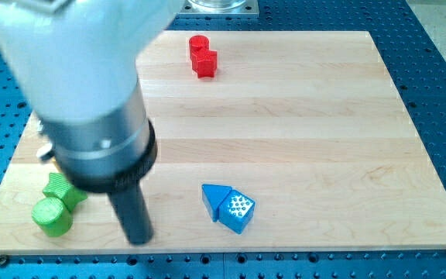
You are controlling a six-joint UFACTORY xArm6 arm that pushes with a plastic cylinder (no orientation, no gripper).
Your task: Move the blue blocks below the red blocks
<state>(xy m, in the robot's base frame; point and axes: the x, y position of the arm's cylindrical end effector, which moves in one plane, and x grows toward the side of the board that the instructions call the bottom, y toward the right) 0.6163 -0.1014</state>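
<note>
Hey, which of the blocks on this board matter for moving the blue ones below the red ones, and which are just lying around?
For the job:
- blue blocks, near the view's bottom, touching each other
- red blocks, at the view's top
- my tip, left of the blue blocks, apart from them

Just lying about:
- green blocks, bottom left
- something yellowish, mostly hidden behind the arm

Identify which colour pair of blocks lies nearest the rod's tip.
The green blocks, just to the view's left of my tip; blue blocks lie farther right, red blocks near the top.
</note>
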